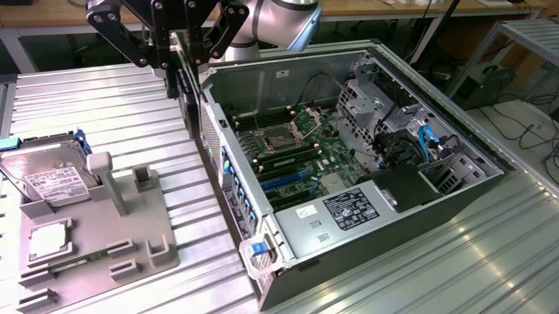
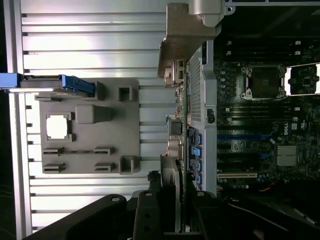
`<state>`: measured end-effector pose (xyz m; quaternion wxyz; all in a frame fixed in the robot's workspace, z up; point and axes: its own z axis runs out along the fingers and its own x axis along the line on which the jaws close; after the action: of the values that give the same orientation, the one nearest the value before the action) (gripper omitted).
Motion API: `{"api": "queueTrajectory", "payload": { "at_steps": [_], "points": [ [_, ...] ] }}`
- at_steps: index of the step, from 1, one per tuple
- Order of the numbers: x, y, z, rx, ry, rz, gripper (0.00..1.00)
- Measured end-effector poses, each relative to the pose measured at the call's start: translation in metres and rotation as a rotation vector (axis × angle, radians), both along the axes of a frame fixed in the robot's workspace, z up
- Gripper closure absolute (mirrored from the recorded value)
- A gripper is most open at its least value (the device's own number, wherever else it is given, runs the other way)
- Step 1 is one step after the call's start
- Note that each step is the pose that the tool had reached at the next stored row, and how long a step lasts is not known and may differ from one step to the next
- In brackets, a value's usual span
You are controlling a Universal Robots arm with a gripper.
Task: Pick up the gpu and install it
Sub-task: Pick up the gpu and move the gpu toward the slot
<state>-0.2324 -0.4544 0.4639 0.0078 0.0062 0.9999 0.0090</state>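
The gpu [image 1: 188, 104] hangs edge-on as a dark, slim card below my gripper [image 1: 182, 60], whose fingers are shut on its upper edge. It is lifted off the table, just outside the upper-left wall of the open computer case [image 1: 384, 216] in the exterior view. In the wrist view the gpu [image 2: 184, 117] runs away from my gripper [image 2: 172, 202], and its silver bracket [image 2: 187, 35] is at the far end. The card lies along the case's perforated wall [image 2: 198, 100], with the motherboard [image 2: 265, 125] beyond that wall.
On the exterior view's left a grey fixture tray [image 1: 114, 222] carries a hard drive [image 1: 48, 173], a square chip [image 1: 48, 239] and a narrow memory stick [image 1: 74, 265]. The ribbed metal table [image 1: 114, 104] lies all around. Cables and drive cages [image 1: 410, 131] fill the case's far side.
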Motion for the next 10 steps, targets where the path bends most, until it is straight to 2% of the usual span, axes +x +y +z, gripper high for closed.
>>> {"api": "queueTrajectory", "payload": {
  "at_steps": [10],
  "points": [
    [0.0074, 0.0000, 0.0000, 0.0000, 0.0000, 0.000, 0.72]
  ]
}}
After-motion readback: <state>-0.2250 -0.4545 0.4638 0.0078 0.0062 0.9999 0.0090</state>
